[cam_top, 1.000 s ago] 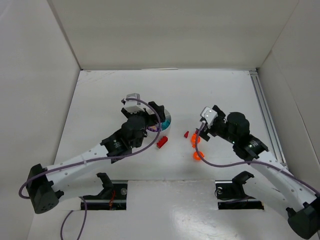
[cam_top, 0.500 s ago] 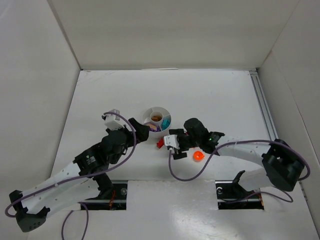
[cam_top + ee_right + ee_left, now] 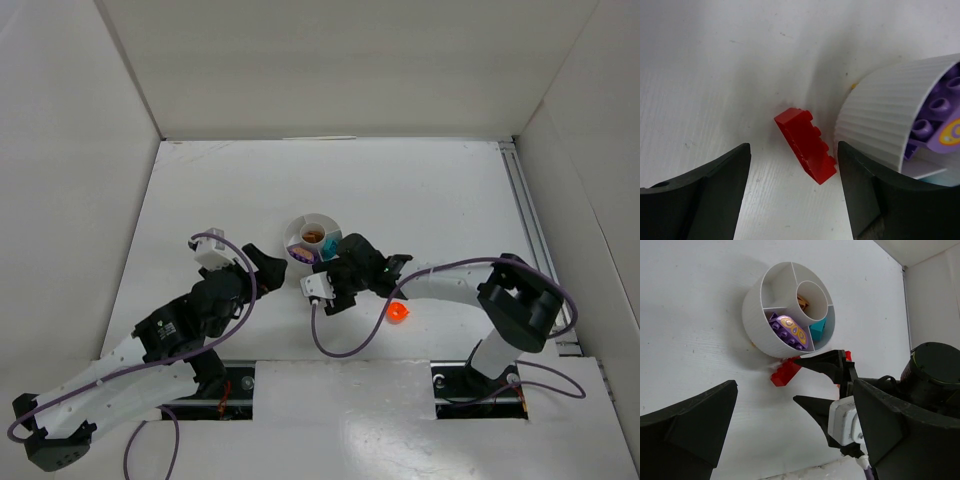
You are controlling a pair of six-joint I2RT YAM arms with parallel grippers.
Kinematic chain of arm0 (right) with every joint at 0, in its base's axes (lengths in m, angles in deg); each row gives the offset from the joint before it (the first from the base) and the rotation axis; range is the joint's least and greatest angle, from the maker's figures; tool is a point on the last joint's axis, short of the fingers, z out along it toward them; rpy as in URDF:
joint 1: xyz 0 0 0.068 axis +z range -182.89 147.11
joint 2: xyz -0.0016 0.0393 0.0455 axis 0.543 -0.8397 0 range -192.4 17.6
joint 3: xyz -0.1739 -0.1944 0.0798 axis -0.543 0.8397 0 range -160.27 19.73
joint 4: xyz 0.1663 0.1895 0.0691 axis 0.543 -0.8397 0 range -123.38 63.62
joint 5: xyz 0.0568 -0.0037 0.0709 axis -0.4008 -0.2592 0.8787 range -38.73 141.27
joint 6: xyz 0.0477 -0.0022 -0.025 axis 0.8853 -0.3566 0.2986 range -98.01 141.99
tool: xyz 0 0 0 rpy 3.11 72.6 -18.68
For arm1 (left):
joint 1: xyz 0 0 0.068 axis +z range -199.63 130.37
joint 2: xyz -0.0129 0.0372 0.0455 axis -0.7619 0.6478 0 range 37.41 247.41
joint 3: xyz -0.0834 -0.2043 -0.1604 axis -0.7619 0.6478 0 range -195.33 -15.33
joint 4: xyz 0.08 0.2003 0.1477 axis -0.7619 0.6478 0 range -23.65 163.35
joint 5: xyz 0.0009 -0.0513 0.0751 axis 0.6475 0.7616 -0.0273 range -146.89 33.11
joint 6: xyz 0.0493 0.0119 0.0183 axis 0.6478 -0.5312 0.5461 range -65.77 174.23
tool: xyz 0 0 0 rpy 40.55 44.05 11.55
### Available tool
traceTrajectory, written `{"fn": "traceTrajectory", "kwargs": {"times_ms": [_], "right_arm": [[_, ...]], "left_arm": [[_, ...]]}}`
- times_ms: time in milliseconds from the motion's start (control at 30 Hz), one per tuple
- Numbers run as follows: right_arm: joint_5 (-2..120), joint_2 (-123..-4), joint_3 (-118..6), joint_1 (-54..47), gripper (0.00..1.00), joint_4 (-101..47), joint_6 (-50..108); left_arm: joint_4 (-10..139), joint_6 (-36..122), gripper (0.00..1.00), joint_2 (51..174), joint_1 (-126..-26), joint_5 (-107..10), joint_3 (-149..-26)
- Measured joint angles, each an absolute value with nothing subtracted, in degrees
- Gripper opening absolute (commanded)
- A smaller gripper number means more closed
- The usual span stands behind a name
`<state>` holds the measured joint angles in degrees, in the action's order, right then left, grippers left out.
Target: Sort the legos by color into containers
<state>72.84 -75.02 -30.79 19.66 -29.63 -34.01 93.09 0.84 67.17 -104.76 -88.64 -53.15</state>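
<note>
The red lego [image 3: 806, 145] lies on the table [image 3: 230, 180] just beside the dish [image 3: 880, 120], at its 6 o'clock. It sits between the spread, empty fingers of the right gripper [image 3: 792, 146], which has slid in from 4 o'clock. The left gripper [image 3: 795, 385], also open and empty, has backed toward 7 o'clock. A purple piece [image 3: 788, 330] and a teal piece [image 3: 818, 330] fill neighbouring wedges. An orange piece [image 3: 398, 312] lies at 4 o'clock. From above, the right gripper hides the red lego.

A round white ribbed dish [image 3: 762, 322] stands upright, wedge sections around a central cup [image 3: 816, 297] holding a brown piece [image 3: 802, 301]. One wedge holds a purple studded brick [image 3: 788, 331], the next a teal piece [image 3: 818, 330]. A red brick [image 3: 806, 145] lies just outside the dish's wall; a translucent orange piece [image 3: 397, 312] lies well apart
</note>
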Motion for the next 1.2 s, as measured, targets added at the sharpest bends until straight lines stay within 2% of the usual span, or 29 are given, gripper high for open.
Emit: {"fn": "traceTrajectory", "kwargs": {"times_ms": [200,400,500,767,900,1100,1200], "right_arm": [[68.8,-77.8,-31.6,21.1,0.75,-31.4,-34.9],[64.4,-81.0,-34.4,22.7,0.68,-31.5,-35.3],[62.8,-81.8,-35.0,23.6,0.58,-31.3,-35.6],[60.9,-82.1,-35.0,24.2,0.26,-30.9,-35.6],[61.1,-81.2,-34.4,24.8,0.14,-31.0,-35.4],[63.3,-75.5,-31.1,26.0,0.03,-32.1,-34.8],[64.4,-70.4,-29.6,26.0,0.03,-32.0,-34.6]], "left_arm": [[94.5,0.5,1.0,66.7,-104.8,-89.5,-53.2],[95.4,-0.2,1.0,66.5,-104.8,-90.2,-53.2],[95.7,-0.4,1.0,66.5,-104.8,-90.3,-53.2],[96.8,-0.9,1.0,66.5,-104.8,-90.8,-53.2],[97.2,-1.3,1.0,66.5,-104.8,-90.9,-53.2],[98.0,-2.5,1.0,66.3,-104.8,-90.8,-54.0],[97.8,-2.9,1.0,66.0,-104.8,-90.8,-54.0]]}}
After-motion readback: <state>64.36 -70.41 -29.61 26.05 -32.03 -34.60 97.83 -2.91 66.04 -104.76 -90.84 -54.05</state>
